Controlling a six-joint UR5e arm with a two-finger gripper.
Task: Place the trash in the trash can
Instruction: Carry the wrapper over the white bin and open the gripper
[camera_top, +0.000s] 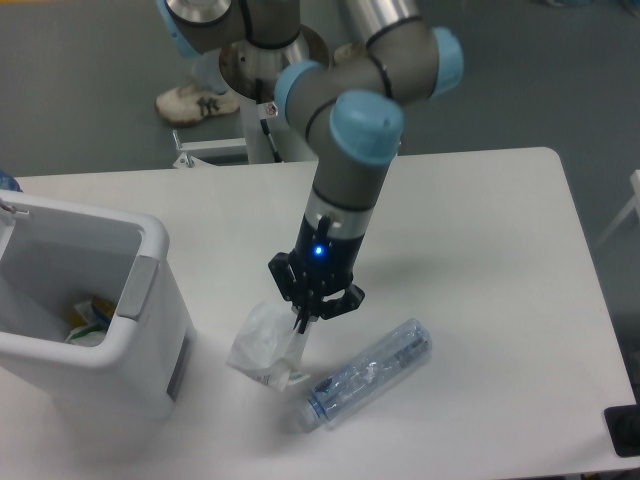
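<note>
My gripper (304, 322) is shut on the crumpled white plastic bag (262, 346), which hangs from the fingertips well above the table, left of the bottle. The clear plastic bottle (367, 373) with a pale blue cap lies on its side on the table, below and right of the gripper. The white trash can (88, 305) with a grey handle patch stands at the left edge; some coloured scraps lie inside it.
The arm's base column (270, 70) stands behind the table's far edge. A person's shoe (197, 102) is on the floor beyond the table. A dark object (622, 430) sits at the table's front right corner.
</note>
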